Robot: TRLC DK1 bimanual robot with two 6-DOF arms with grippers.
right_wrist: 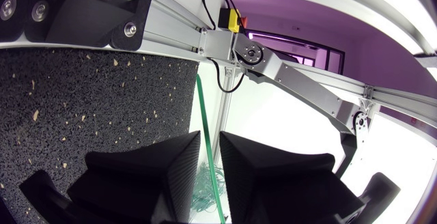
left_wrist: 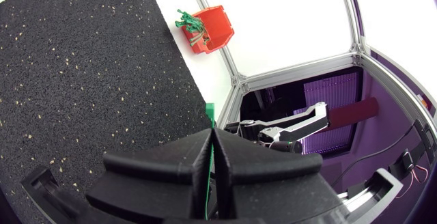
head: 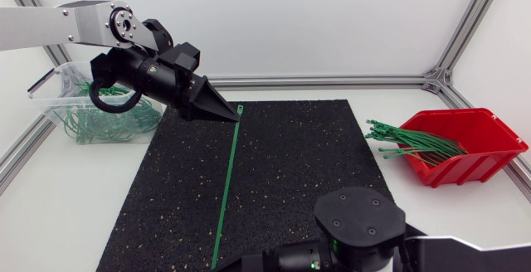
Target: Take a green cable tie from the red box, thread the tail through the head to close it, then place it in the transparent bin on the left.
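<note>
Mat [head: 282, 181]: black rubber, tan-speckled, rectangular, lying flat mid-desk. Desk [head: 75, 206]: white, smooth, showing around mat.

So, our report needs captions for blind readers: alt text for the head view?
The left end effector grips one end of a green cable tie stretched straight across the black mat toward the right arm. The red box is at right, the transparent bin at left.

Near end of cable tie [head: 226, 197] and right gripper [right_wrist: 212, 173] tips, past head view's lower edge
</note>
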